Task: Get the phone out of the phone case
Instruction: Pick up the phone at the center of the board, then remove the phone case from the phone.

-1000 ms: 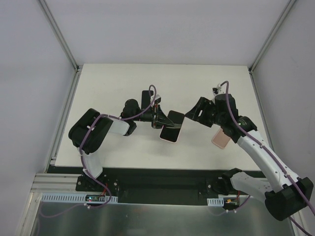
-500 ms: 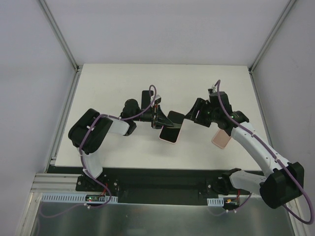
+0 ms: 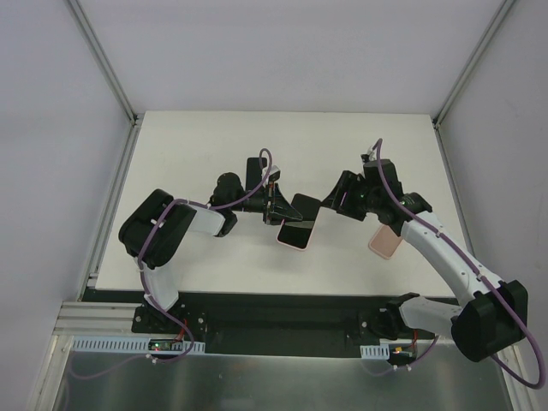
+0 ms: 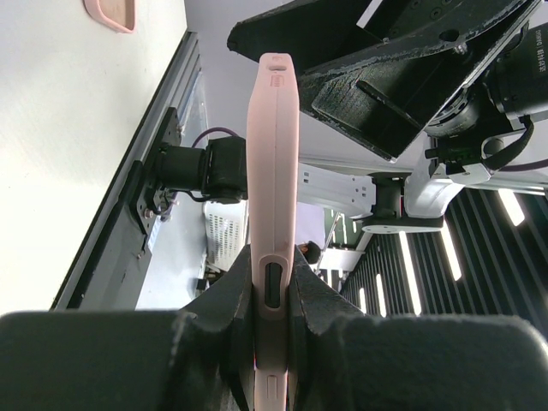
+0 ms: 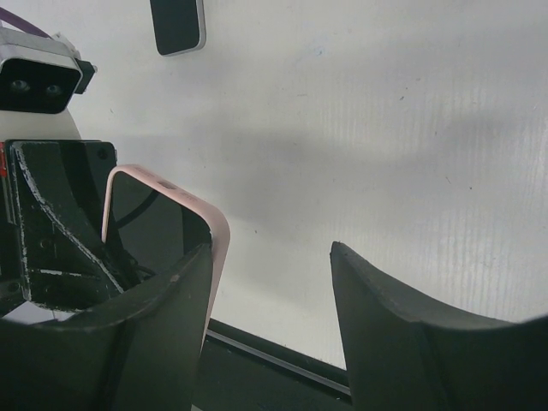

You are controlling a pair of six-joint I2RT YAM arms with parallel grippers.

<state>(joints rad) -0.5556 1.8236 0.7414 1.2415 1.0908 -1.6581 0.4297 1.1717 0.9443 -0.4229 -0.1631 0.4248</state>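
White table [image 3: 214, 145], walled booth, cased phone held up near the middle.
The left claw [image 4: 272, 287] was clamped edge-on across the pink case [image 4: 272, 154], with the phone [image 5: 145, 214] inside. At its 3 o'clock the right claw [image 5: 270, 253] stood apart, one finger by the case's corner; contact was unclear. Probably best to catch only the case lip there and peel it off the phone's corner, not pinch the screen.

Bright, even light (soft shadows), wrist foregrounds blurred.
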